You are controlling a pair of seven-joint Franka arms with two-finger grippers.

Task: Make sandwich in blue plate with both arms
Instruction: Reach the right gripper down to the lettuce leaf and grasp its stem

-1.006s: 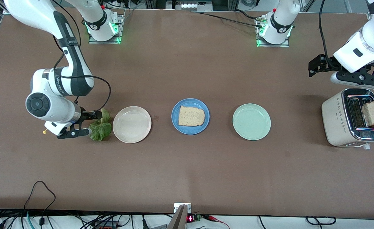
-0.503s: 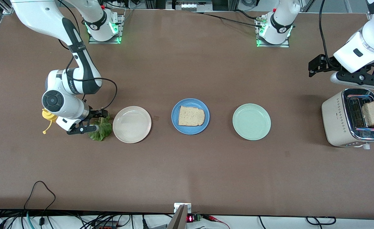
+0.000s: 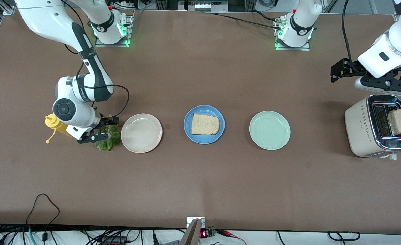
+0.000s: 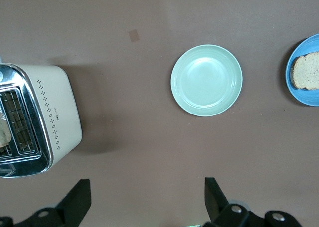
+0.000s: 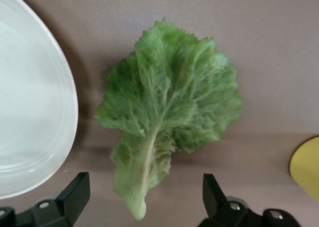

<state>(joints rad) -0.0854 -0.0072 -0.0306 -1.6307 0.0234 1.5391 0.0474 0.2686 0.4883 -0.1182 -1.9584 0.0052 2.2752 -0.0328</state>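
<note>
so the blue plate [image 3: 204, 124] sits mid-desk with one slice of bread [image 3: 205, 124] on it, between a beige plate [image 3: 141, 133] and a pale green plate [image 3: 269, 130]. lettuce leaf [image 3: 107, 137] lies flat on the desk just beside the beige plate, right hand [image 3: 99, 128] right over it, fingers spread wide, nothing held. yellow bottle [image 3: 55, 125] beside that. left hand [image 3: 369, 75] hangs open above the toaster [image 3: 364, 127], which has a second slice [image 3: 400, 121] sticking out.
</note>
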